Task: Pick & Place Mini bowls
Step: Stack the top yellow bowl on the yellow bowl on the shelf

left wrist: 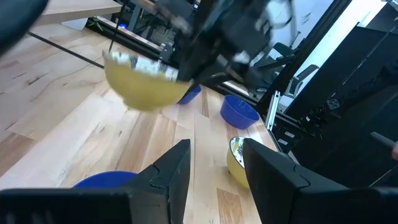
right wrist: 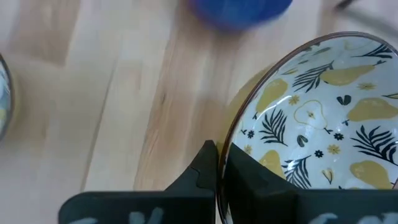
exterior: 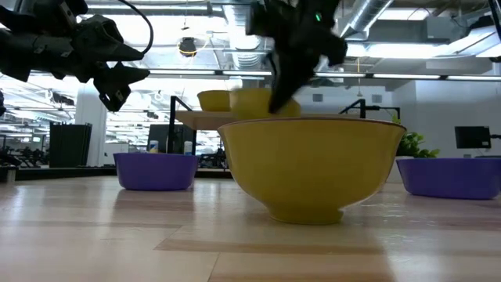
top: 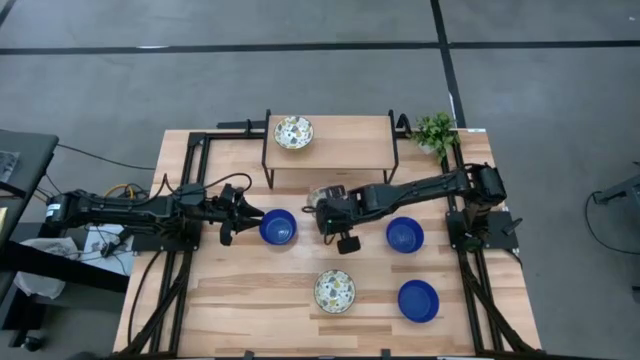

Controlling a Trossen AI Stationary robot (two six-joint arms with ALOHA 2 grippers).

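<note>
Pale wood table (top: 240,290) under an open-ceilinged hall; right gripper (right wrist: 219,163) jaws pinch a patterned bowl's (right wrist: 323,118) rim.

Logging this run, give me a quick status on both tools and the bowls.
Right tool shut on patterned bowl's rim, lifted mid-table. Left tool open, empty, above blue bowl. Nothing blocking.

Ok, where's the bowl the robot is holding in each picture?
High view: held bowl mid-table, mostly under the right arm.
Low view: top middle, lifted, behind the near bowl.
Left wrist view: upper left.
Right wrist view: right side.
Landmark: blue bowl beside it.
</note>
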